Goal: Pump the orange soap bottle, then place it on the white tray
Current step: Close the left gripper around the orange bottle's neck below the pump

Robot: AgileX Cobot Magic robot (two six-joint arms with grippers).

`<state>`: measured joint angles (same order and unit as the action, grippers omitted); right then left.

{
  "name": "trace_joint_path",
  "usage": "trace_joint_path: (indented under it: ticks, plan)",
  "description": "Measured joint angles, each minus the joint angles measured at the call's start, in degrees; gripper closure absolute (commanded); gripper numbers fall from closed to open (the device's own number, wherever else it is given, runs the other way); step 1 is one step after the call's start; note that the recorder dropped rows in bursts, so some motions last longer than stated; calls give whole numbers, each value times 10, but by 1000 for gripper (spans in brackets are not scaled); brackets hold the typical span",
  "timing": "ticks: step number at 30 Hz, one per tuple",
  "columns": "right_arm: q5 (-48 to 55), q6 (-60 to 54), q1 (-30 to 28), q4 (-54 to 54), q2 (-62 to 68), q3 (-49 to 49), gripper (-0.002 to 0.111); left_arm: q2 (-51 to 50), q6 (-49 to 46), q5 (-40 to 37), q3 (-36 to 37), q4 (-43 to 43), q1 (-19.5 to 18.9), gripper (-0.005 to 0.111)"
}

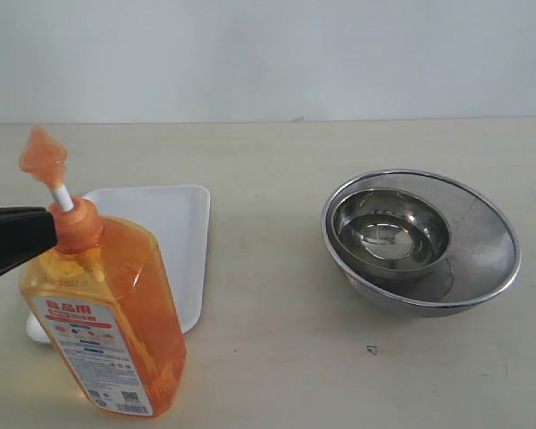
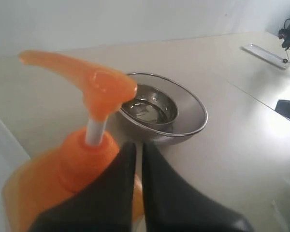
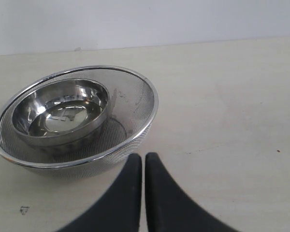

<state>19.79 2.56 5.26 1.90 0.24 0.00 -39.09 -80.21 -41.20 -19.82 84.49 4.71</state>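
Tall translucent orange plastic soap bottle stands near left, leaning, just in front of flat white rectangular tray. L gripper clenched on nothing, tips at bottle collar; R gripper clenched, empty. Risk: sideways push topples bottle (pump head stands raised). Pale matt tabletop, 2 nested steel bowls right, blank wall far.

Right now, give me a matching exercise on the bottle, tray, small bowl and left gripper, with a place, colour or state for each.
Things:
1 bottle
2 tray
3 small bowl
4 left gripper

Descriptions:
a inside the mesh bowl
b orange, leaning
c shut, at the bottle's neck
d white, on the table

Pairs: 1-b, 2-d, 3-a, 4-c
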Motion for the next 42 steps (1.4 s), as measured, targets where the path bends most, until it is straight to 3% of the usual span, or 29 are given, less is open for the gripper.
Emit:
trace_joint_path:
  ticks: [12,15,21,24,32,42]
  plan:
    - [0,0,0,0,0,0,109,-8,-8,-1,-1,-5,0,99]
    - [0,0,0,0,0,0,109,-8,-9,-1,-1,-12,0,83]
    - [0,0,0,0,0,0,109,-8,-10,-2,2,-16,0,34]
    - [0,0,0,0,0,0,109,-8,-10,-1,2,-16,0,22]
    - [0,0,0,0,0,0,109,-21,-21,43,3,-5,0,22]
    - [0,0,0,0,0,0,109,-107,-130,39,3,74,0,22]
